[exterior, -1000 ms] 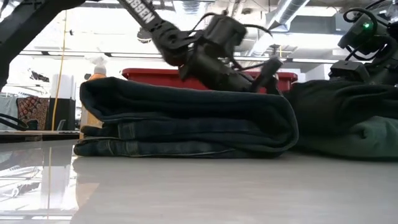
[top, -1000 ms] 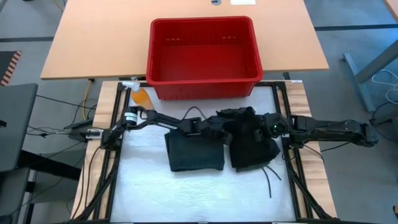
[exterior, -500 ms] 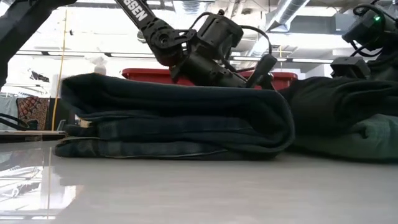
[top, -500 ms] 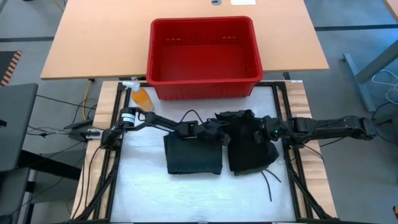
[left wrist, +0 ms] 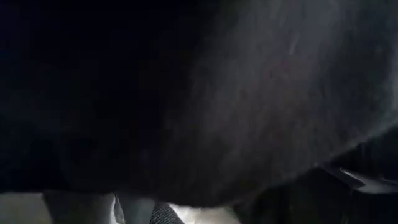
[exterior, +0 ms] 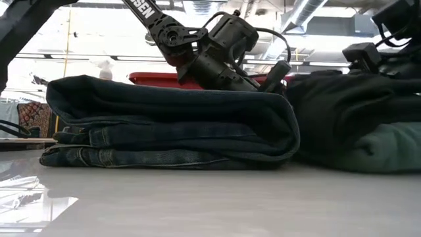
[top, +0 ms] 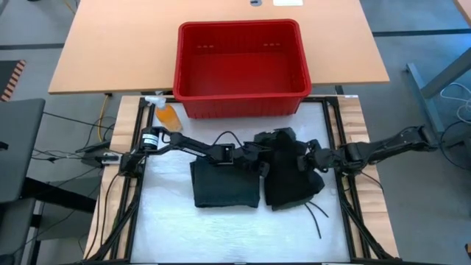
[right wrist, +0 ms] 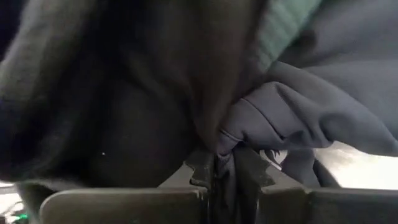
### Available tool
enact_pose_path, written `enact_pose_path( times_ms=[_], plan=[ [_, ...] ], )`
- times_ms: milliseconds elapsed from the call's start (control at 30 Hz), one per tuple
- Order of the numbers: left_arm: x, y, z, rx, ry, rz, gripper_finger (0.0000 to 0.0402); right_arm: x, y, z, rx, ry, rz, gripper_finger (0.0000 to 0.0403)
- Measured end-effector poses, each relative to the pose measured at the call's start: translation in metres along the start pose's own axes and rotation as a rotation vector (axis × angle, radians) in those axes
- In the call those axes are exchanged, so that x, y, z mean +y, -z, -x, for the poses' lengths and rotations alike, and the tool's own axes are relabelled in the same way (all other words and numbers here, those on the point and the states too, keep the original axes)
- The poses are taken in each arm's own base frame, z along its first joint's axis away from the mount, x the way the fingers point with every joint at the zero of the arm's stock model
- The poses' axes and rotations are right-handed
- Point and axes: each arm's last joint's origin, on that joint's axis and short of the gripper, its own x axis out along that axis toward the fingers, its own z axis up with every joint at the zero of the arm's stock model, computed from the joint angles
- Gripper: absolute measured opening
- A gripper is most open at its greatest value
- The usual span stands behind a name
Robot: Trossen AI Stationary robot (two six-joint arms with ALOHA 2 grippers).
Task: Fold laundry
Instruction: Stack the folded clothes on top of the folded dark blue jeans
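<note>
While the red basket (top: 241, 59) sits at the back of the white table (top: 169, 221), the laundry lies in the middle — folded jeans (top: 227, 184) beside a lumpy dark pile (top: 291, 177). The right gripper (top: 315, 157) pinches a fold of that pile. The left gripper (top: 254, 156) rests wide open between jeans and pile, holding nothing. Folding the pile looks like the step now — next, pull the cloth flat.
</note>
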Motion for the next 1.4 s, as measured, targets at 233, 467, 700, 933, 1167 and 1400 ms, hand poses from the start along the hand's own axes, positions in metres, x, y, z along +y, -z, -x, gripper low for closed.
enact_pose_path(
  times_ms=[233, 467, 700, 933, 1167, 1400],
  plan=[
    [0.001, -0.002, 0.0, -0.017, -0.01, -0.022, 0.0293, -0.004, 0.022, -0.013, 0.088, 0.131, 0.037, 0.0055],
    [0.001, -0.001, 0.0, 0.005, 0.001, -0.06, 0.0293, -0.003, 0.033, -0.022, 0.074, 0.158, 0.062, 0.0055],
    [0.001, 0.002, -0.002, -0.026, -0.016, -0.071, 0.0293, 0.004, 0.038, -0.036, 0.05, 0.106, 0.065, 0.0055],
    [0.0, 0.007, -0.003, -0.023, -0.002, -0.114, 0.0293, 0.019, 0.052, -0.053, 0.046, -0.013, 0.07, 0.0055],
    [-0.008, 0.004, -0.002, -0.011, 0.105, -0.13, 0.0232, 0.032, 0.052, -0.057, 0.046, 0.013, 0.187, 0.0055],
    [-0.029, -0.005, 0.005, -0.043, 0.288, -0.175, 0.0065, 0.043, 0.04, -0.038, 0.099, 0.075, 0.351, 0.0055]
  ],
)
